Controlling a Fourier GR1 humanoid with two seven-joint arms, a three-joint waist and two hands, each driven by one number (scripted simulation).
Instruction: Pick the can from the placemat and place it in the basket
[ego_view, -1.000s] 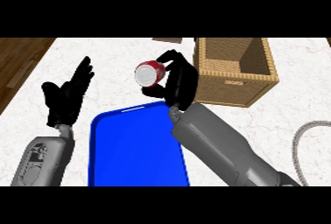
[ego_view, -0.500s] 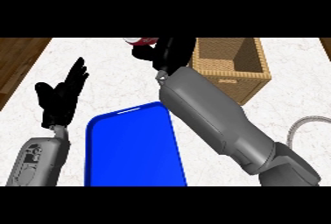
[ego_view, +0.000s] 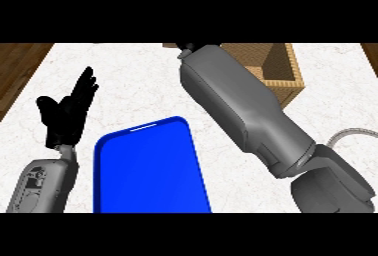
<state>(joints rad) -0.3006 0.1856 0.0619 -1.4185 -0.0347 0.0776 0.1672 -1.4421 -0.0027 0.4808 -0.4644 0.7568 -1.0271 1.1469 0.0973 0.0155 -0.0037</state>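
Beside blue placemat (ego_view: 148, 170), left robot hand (ego_view: 68, 112) open, basket (ego_view: 275, 67) behind

blue placemat (ego_view: 151, 170) lies flat at the near edge; wicker basket (ego_view: 284, 75) stands far right (can unseen).

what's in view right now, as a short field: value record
surface: white marbled counter
placemat: blue, lying flat, nothing on it
basket: wicker, at the far right, partly hidden by the right forearm
can: not visible
left hand: open, fingers up, resting at the view's left
right hand: almost wholly out of view at the top edge; forearm stretches toward the basket
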